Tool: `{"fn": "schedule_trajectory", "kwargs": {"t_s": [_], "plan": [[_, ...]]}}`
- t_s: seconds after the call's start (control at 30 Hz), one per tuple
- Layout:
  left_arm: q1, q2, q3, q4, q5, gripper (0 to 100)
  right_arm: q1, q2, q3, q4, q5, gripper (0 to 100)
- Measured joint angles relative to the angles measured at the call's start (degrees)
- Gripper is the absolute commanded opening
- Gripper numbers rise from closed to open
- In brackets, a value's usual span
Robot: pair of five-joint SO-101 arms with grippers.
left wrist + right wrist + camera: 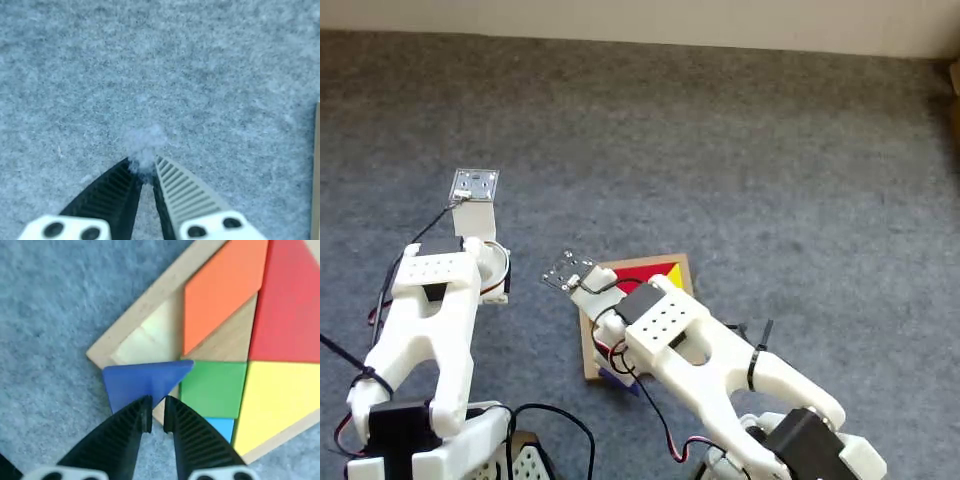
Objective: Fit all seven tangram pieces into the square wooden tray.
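Right gripper (157, 408): clamped on the blue triangle's (140, 382) long edge.
Blue triangle: across the tray's (150, 295) rim at one corner, beside the green square (212, 389).
Tray: on the carpet (150, 60); orange (225, 285), red (290, 305), yellow (275, 400) pieces inside.
Left gripper (144, 167): fingers together, over carpet.

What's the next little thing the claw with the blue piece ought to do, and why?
Probably slide the blue triangle slightly inward over the bare corner of the tray, then lower it. The right claw seems to pinch the triangle's long edge, and the piece lies across the tray's rim instead of in that gap between the orange piece and the green square.
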Motion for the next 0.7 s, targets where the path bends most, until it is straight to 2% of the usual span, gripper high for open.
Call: {"fn": "schedule_trajectory", "kwargs": {"t_s": [0.17,0.4,0.7], "plan": [[0.0,0.0,0.0,0.0,0.0,0,0.0,0.35,-0.09,-4.57,0.62,5.2],[0.0,0.0,0.0,0.0,0.0,0,0.0,0.44,0.0,-10.46,6.68,5.2],[0.0,0.0,0.0,0.0,0.0,0,0.0,0.09,0.0,-10.99,7.12,5.2]]}}
